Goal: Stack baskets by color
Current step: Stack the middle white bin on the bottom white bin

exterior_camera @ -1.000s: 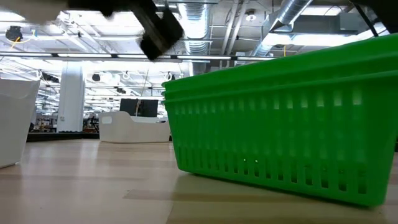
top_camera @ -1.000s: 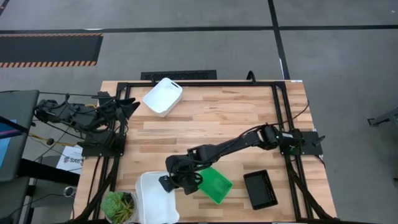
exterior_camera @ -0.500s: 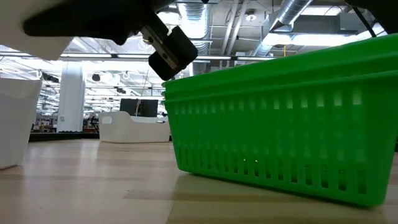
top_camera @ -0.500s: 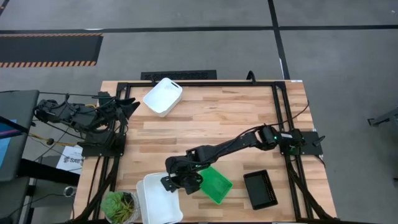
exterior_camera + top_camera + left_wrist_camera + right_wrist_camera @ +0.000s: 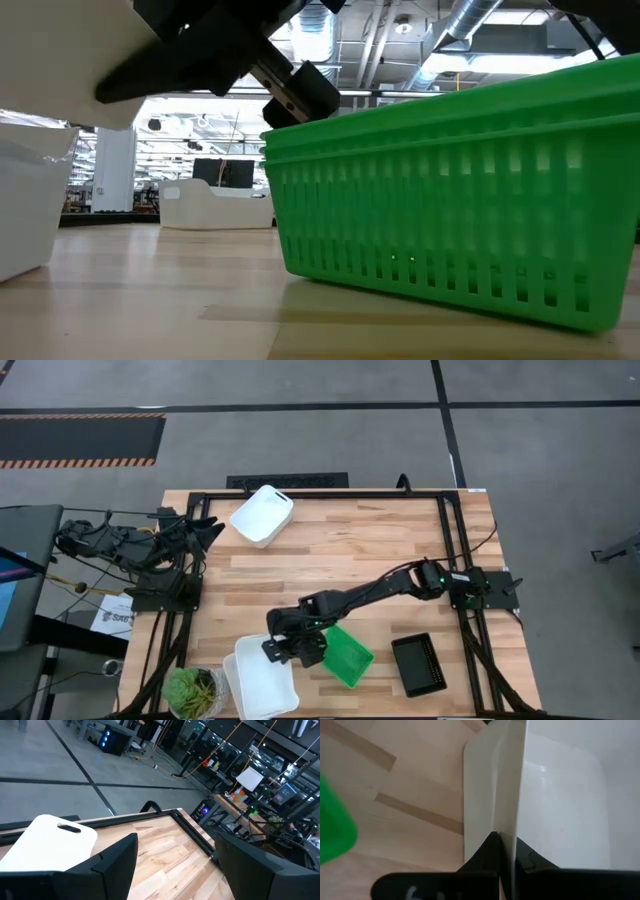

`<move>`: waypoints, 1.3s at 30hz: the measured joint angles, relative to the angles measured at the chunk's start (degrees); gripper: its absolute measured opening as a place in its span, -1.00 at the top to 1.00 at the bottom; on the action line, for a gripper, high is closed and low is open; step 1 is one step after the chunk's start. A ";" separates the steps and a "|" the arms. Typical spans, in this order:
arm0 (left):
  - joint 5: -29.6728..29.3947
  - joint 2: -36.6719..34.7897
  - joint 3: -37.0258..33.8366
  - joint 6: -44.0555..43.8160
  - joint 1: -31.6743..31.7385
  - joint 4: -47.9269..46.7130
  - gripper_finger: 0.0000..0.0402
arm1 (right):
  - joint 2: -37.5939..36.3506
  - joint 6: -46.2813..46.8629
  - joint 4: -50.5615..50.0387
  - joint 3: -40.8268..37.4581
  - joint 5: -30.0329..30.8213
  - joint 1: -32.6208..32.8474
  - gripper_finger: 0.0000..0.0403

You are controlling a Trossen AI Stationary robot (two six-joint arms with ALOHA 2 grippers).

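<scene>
Your wooden surface (image 5: 380, 550) carries one white basket (image 5: 261, 514) at about 11 o'clock, well apart from the rest, and the green mesh basket (image 5: 346, 656) and black basket (image 5: 418, 664) side by side near 5 o'clock. At roughly 7 o'clock your right gripper (image 5: 283, 650) is pinching the wall of a second white basket (image 5: 266, 682), which sits over another white one just beside the potted plant (image 5: 192, 691). Your left gripper (image 5: 175, 865) waits at the surface's 10 o'clock edge, fingers spread wide.
</scene>
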 joint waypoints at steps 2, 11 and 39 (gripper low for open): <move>0.00 0.00 0.00 0.00 0.00 -0.02 -0.26 | 0.00 -0.03 -0.57 0.00 -0.02 -0.17 0.89; -0.02 0.00 0.00 0.04 0.00 -0.04 -0.26 | -0.02 -0.96 -1.39 0.05 -0.07 -0.87 0.76; -0.09 0.00 0.00 0.04 0.00 -1.61 -0.26 | -0.07 -12.21 -4.64 0.07 0.06 -1.18 0.58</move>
